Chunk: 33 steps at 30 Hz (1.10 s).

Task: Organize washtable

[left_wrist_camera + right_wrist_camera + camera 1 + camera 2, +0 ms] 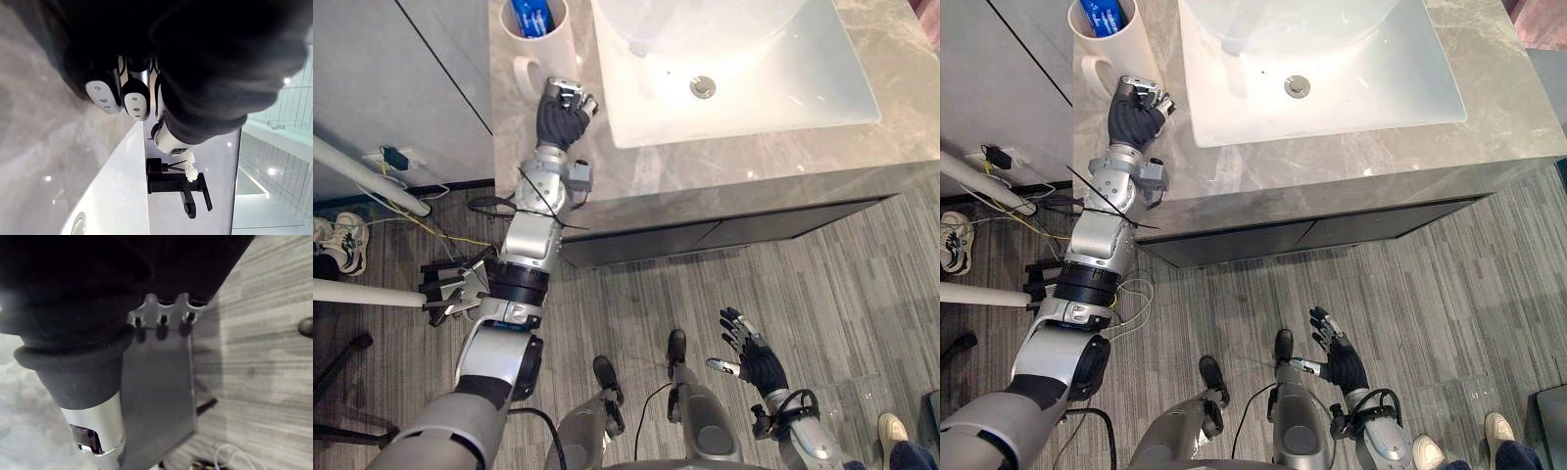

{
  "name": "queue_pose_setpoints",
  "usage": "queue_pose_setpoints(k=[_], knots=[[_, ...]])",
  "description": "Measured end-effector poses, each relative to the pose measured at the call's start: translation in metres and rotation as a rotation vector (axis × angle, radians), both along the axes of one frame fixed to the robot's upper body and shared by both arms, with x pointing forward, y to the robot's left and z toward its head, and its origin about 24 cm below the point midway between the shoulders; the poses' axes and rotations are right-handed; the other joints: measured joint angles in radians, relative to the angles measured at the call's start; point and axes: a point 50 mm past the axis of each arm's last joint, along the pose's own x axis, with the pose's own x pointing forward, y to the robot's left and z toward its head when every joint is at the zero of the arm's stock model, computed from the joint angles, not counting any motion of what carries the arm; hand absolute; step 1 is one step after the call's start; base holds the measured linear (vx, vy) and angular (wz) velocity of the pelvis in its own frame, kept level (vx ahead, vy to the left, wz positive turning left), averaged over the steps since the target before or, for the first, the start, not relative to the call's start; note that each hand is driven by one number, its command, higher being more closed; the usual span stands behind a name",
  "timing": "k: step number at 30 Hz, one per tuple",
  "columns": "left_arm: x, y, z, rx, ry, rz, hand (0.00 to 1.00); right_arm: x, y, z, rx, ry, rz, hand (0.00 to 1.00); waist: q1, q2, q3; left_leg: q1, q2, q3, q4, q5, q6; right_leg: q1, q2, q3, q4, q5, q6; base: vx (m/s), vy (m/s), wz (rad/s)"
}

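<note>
Left hand [564, 116] sits clenched and empty on the counter [734, 162], the mug [553, 54] holding a blue tube [530, 15] just beside it at eleven o'clock, so I judge my closed fist is pushing the mug back along the counter, while my right hand [759, 360] hangs slack at five o'clock.

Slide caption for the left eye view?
Left hand curled over counter beside white mug; right hand open above floor.

We find no word, number or sign that we can read. The one printed thing we see is the blue tube [530, 17] standing in the white cup [543, 51]. It carries pale marks on its face, but they are too small for us to make out.
</note>
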Motion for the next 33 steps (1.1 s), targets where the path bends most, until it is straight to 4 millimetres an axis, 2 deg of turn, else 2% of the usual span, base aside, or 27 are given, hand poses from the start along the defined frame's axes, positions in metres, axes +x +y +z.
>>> queue_pose_setpoints(k=[4,11,17,23,33], knots=[[0.002,0.008,0.008,0.011,-0.015,0.038,1.0,0.0,0.0,0.0,-0.003,-0.001,0.005,0.0,-0.004,0.0,0.015,-0.004,0.0,0.002,0.006,0.0,0.0,-0.007,-0.001,0.003,0.007,0.0,0.0,0.0,0.0,0.0],[0.007,0.011,0.026,0.015,-0.038,0.058,1.0,0.0,0.0,0.001,-0.008,-0.004,0.01,0.0,-0.008,-0.003,0.034,-0.017,0.002,0.003,0.015,-0.002,0.001,-0.017,-0.002,0.004,0.009,0.0,0.0,0.0,0.0,0.0],[0.011,0.019,0.033,0.02,-0.042,0.095,1.0,0.001,0.0,0.005,-0.007,-0.023,0.015,0.0,-0.025,-0.007,0.037,-0.02,0.002,0.01,0.02,-0.005,0.002,-0.022,-0.003,0.01,0.01,0.001,0.0,0.0,0.001,-0.02],[0.014,0.021,0.051,0.03,-0.068,0.109,1.0,0.001,-0.002,0.006,-0.024,-0.02,0.031,0.0,-0.025,-0.011,0.076,-0.034,0.013,0.029,0.076,-0.037,0.006,-0.029,-0.002,0.031,0.026,0.001,0.0,-0.01,0.008,-0.1],[0.016,0.018,0.065,0.024,-0.099,0.104,1.0,0.001,0.002,0.006,-0.017,-0.02,0.054,0.0,-0.028,-0.012,0.088,-0.059,0.025,0.035,0.113,-0.055,0.008,-0.042,0.003,0.035,0.028,0.001,0.0,0.0,0.0,-0.02]])
